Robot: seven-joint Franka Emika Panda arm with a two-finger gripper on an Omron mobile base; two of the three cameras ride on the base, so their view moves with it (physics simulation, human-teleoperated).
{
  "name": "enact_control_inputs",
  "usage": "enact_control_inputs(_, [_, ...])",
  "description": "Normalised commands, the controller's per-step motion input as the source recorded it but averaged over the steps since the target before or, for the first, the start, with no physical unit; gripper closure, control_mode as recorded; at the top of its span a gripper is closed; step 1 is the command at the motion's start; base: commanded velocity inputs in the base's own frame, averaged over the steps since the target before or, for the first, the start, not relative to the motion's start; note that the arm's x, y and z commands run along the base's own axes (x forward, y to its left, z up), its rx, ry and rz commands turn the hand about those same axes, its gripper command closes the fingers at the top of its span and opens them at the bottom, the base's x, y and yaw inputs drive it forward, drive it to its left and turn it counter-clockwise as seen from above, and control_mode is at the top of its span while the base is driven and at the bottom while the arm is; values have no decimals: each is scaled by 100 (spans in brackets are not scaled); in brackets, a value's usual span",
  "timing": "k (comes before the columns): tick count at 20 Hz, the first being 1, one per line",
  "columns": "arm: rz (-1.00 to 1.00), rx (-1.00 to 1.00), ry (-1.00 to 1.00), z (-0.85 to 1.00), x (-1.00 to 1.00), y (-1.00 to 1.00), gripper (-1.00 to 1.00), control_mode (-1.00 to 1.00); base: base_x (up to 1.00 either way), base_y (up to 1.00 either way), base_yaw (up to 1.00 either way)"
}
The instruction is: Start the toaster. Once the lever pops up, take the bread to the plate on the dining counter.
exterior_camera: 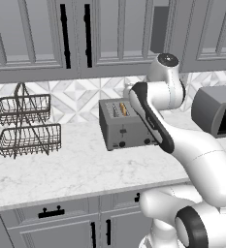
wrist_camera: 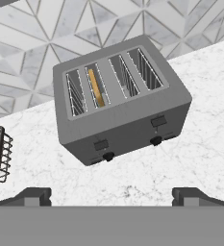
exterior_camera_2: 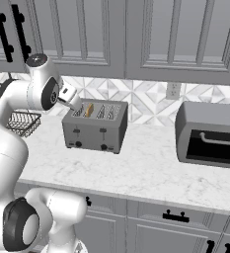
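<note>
Standing toward the back edge of the worktop, toaster (wrist_camera: 120, 103) with bread (wrist_camera: 97, 87) in one slot, long axis along the wall, levers (wrist_camera: 101, 145) facing the gripper (wrist_camera: 111, 196), which hangs empty, jaws wide, above and in front.

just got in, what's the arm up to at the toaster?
The gripper hangs open above and in front of the toaster on the counter, holding nothing. A slice of bread sits in the second slot from the left as the hand view shows it. The two levers on the front are untouched so far. A wire basket rack and a dark oven flank it.
</note>
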Motion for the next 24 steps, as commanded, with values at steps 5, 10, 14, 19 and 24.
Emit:
enact_control_inputs(5, [0, 0, 0, 0, 0, 0, -100, -100, 0, 0, 0])
enact_control_inputs(10, [0, 0, 0, 0, 0, 0, -100, -100, 0, 0, 0])
enact_control_inputs(14, [0, 0, 0, 0, 0, 0, -100, -100, 0, 0, 0])
enact_control_inputs(19, [0, 0, 0, 0, 0, 0, -100, -100, 0, 0, 0])
enact_control_inputs(24, [0, 0, 0, 0, 0, 0, -100, -100, 0, 0, 0])
